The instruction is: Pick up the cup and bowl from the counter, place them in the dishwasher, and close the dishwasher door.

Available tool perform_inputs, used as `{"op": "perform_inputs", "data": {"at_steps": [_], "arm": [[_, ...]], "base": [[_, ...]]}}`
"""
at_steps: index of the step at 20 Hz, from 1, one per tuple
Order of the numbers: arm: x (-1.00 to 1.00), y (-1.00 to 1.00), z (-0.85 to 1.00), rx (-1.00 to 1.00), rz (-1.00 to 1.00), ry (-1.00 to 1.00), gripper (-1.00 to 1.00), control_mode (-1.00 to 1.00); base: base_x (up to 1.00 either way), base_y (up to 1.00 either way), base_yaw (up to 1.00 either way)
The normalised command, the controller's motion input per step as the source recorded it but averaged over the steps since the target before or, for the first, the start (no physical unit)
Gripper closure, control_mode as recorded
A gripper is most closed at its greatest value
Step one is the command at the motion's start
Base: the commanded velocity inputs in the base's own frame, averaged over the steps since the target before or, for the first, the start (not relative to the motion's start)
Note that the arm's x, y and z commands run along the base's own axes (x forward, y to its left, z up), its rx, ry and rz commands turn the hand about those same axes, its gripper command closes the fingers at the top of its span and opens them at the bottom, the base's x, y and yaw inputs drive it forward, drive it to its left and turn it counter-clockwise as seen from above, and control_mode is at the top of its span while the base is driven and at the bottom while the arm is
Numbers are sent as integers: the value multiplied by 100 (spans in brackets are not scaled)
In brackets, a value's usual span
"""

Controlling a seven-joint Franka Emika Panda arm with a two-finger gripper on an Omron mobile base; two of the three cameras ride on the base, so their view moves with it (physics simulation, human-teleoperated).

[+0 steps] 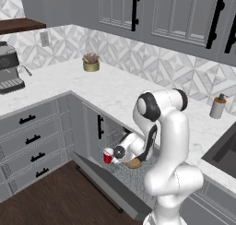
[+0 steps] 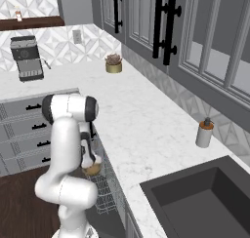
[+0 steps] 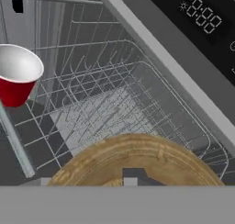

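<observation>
Hand view first: we look down into the dishwasher's wire rack, where the red cup stands upright, mouth up, at the far left. The tan bowl is near us, its opening facing up, with our gripper at its rim; we cannot tell whether the jaws grip it. From the left base view, the dishwasher door lies dropped open below the marble counter.

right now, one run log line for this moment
hand: over dishwasher rack | bowl: at hand | cup: in rack | dishwasher door: open
</observation>
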Motion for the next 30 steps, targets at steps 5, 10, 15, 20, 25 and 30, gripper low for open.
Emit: {"op": "perform_inputs", "data": {"at_steps": [5,10,15,20,25,30], "arm": [[75,-9,-6,0,-6,0,100,-100],[53,0,-41,-2,-3,2,-100,-100],[43,-1,-30,0,-1,3,-100,-100],[0,-2,1,0,0,1,-100,-100],[-3,-3,9,1,0,10,-100,-100],[-34,-1,41,3,0,4,-100,-100]], "base": [[0,0,0],[0,0,0],[0,0,0],[0,0,0],[0,0,0],[0,0,0]]}}
